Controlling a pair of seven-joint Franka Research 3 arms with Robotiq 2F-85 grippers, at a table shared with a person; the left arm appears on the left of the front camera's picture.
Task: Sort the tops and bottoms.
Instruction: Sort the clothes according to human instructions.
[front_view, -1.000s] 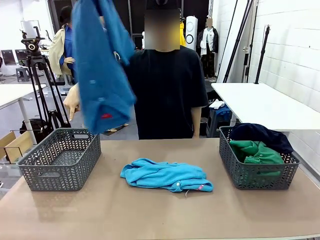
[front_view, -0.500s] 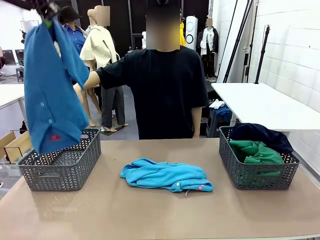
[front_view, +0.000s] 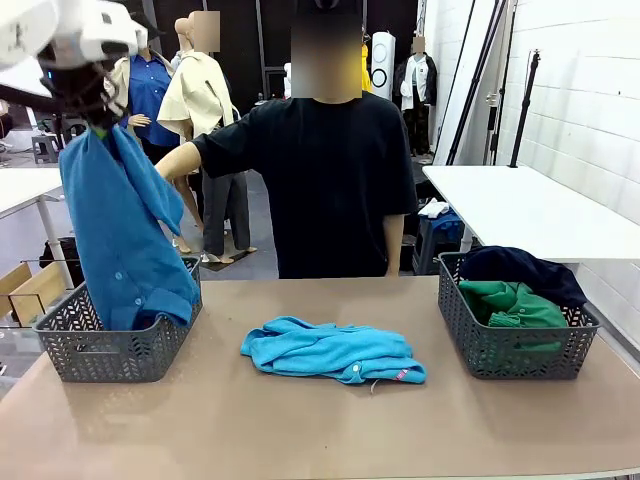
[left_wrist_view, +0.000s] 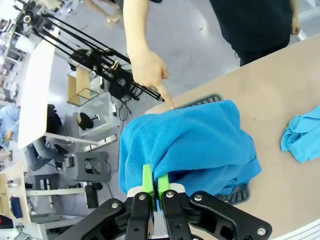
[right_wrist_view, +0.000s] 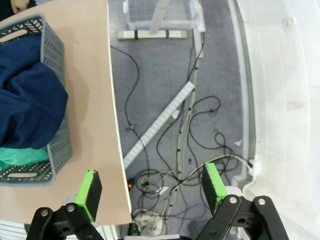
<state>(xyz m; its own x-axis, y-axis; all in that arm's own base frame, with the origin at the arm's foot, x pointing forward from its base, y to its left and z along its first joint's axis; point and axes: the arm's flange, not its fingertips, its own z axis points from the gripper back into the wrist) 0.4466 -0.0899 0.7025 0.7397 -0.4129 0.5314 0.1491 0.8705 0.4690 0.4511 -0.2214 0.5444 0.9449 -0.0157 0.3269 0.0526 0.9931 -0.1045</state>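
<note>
A medium-blue soft cloth shirt hung at the upper left of the front view, pinched in the clenched left gripper, its lower end inside the grey plastic mesh basket at lower left. A person's hand pointed at that basket. The crumpled turquoise-blue top lay mid-table. The bright green top and dark navy shirt sat in the right-hand grey basket. The right gripper hung released, jaws wide.
</note>
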